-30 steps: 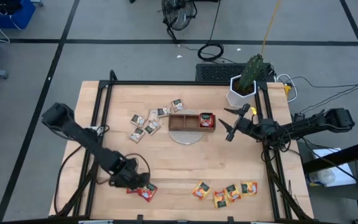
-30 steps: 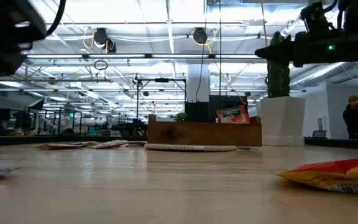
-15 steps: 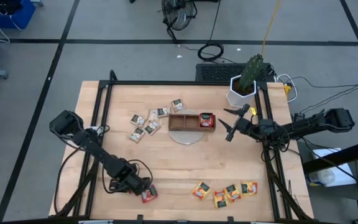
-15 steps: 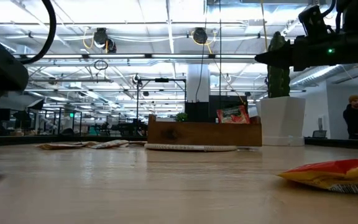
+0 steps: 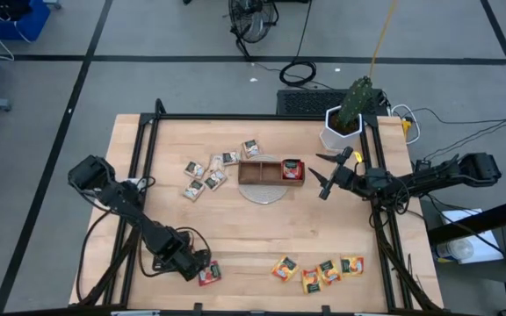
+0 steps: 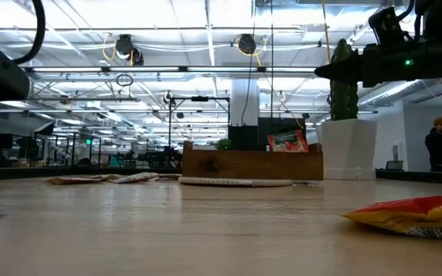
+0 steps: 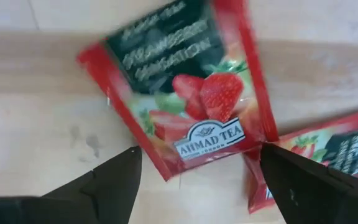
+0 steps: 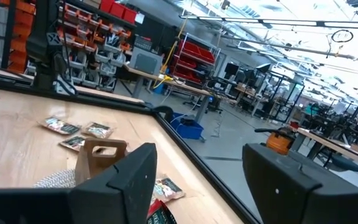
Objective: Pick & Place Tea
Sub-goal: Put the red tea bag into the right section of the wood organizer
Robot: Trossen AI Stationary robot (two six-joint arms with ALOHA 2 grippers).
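One red tea sachet [image 5: 292, 167] already sits in the brown three-compartment wooden tray [image 5: 271, 172] — the rest is left. Well off the tray, left gripper [image 7: 197, 177] hangs spread over a red strawberry sachet [image 7: 182, 87]; right gripper [image 5: 326, 173], beside the tray, is spread and empty.

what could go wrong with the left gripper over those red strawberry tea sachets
1. The open left gripper straddles one red strawberry tea sachet, but a second red sachet lies right beside it, possibly overlapping, so closing might catch both.
2. The sachets lie flat on the wooden table, so the fingers may slide over instead of gripping.
3. They sit near the table's front edge and might get pushed off.
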